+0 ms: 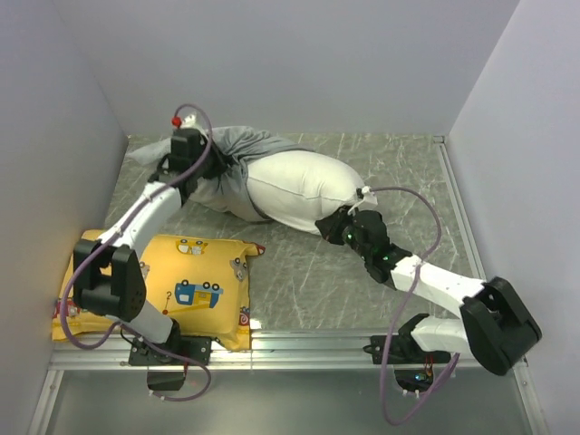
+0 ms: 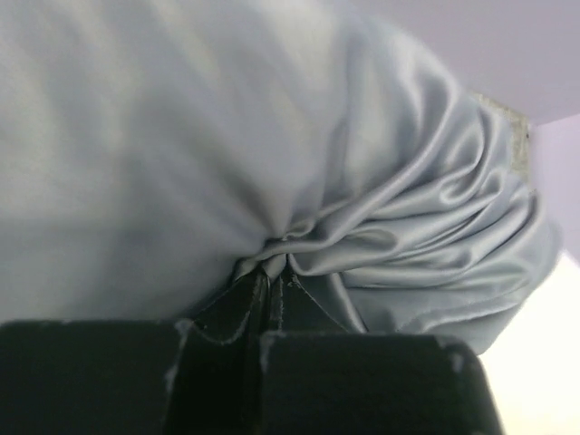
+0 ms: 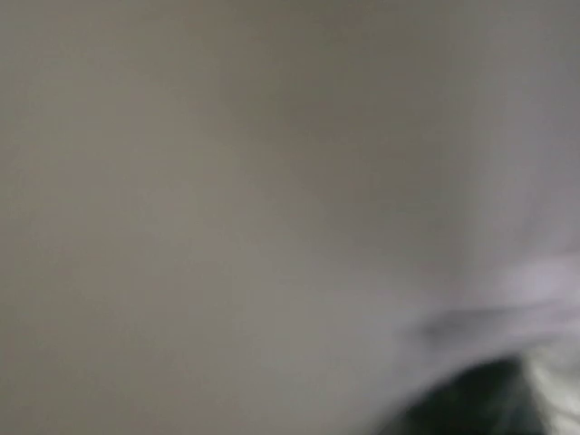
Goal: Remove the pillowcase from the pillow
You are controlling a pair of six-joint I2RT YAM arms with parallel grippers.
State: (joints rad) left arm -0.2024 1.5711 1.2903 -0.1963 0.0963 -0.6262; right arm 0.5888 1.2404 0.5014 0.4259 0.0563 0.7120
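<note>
Mostly off the plump white pillow (image 1: 304, 186), the silver-grey satin pillowcase (image 1: 240, 149) is being pinched by the left gripper (image 2: 272, 276); right gripper (image 1: 335, 227): can't tell.

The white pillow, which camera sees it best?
The top external view: the pillow pokes half out of the grey pillowcase there. The left wrist view shows mostly pillowcase cloth pinched in the left gripper. The right wrist view is a pale blur, too close to tell.
</note>
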